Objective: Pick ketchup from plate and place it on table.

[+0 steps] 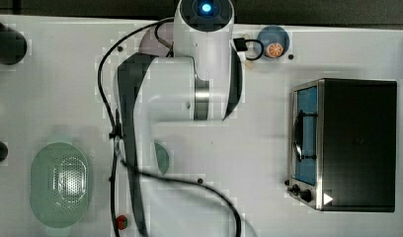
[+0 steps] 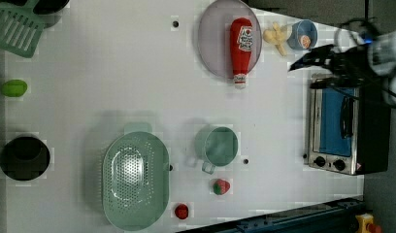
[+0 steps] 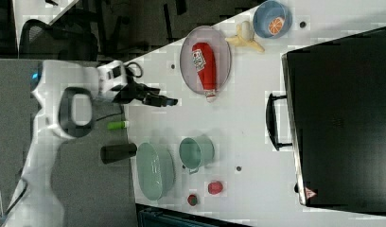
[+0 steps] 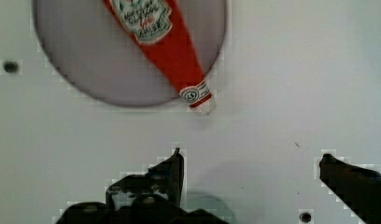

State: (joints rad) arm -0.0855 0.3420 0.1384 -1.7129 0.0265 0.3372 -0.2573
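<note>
Claw (image 4: 249, 161): jaws spread wide, empty, above bare worktop (image 4: 282, 70). Ketchup (image 4: 167, 44): lying flat on plate (image 4: 76, 56), cap overhanging rim at the left view's 6 o'clock. Likely light, rigid, slick plastic; best gripped across mid-body.

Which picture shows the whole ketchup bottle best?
The left view: the ketchup lies whole on the plate, label readable. The right view shows it whole too, but smaller. The wrist view cuts off its base.
</note>
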